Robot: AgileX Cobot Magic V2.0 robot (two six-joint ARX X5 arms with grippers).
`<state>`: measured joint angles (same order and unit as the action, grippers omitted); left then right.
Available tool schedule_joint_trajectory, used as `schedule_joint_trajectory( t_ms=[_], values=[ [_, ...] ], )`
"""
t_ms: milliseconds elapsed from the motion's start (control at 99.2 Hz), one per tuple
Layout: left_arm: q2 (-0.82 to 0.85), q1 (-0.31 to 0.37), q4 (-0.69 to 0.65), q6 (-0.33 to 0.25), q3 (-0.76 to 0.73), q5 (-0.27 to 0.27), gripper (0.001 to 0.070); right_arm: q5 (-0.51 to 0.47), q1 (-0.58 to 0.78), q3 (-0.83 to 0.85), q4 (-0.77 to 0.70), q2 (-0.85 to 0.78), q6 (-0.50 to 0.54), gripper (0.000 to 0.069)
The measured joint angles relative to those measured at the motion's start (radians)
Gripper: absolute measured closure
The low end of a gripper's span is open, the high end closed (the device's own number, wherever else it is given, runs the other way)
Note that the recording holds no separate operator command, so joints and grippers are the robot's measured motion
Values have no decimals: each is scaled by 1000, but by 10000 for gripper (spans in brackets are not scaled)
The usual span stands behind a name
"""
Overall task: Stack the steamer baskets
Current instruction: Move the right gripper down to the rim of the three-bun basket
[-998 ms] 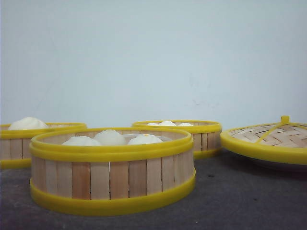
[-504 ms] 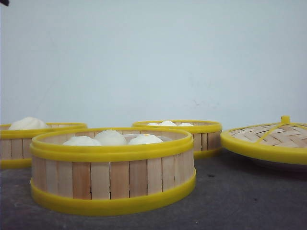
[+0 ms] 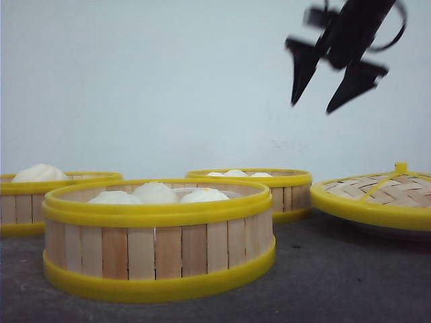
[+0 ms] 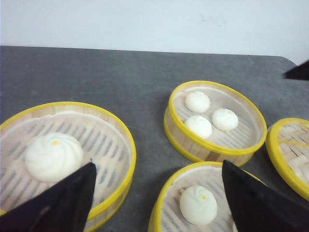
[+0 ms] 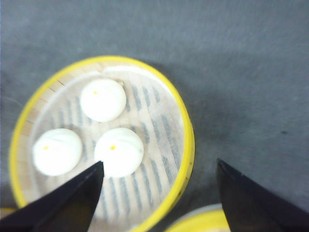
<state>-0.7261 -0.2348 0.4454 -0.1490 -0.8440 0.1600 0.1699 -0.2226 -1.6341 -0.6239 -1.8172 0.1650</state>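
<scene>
Hovering high over the table, your right gripper (image 3: 311, 108) gapes wide, holding nothing. Your left gripper (image 4: 159, 193) is equally spread and empty. All three steamer baskets (image 3: 158, 235) (image 3: 252, 192) (image 3: 40, 198) sit apart, unstacked.

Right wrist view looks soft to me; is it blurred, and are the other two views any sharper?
Right wrist view: smeared, the round slat-walled yellow-rimmed steamer basket and its white buns soft-edged. Front view: baskets crisp, but the dark right gripper is blurred. Left wrist view: fairly sharp, even light, no glare.
</scene>
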Motion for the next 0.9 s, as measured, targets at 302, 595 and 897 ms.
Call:
schedule_joint_trajectory(
  t_ms=[302, 595, 897],
  values=[
    [0, -47, 23, -21, 0, 0, 203, -43, -13, -26, 13, -179, 0, 282],
    [22, -64, 23, -24, 0, 0, 203, -71, -13, -26, 14, -252, 24, 325],
    [76, -64, 23, -24, 0, 0, 203, -68, -19, -28, 8, -257, 63, 597]
  ],
)
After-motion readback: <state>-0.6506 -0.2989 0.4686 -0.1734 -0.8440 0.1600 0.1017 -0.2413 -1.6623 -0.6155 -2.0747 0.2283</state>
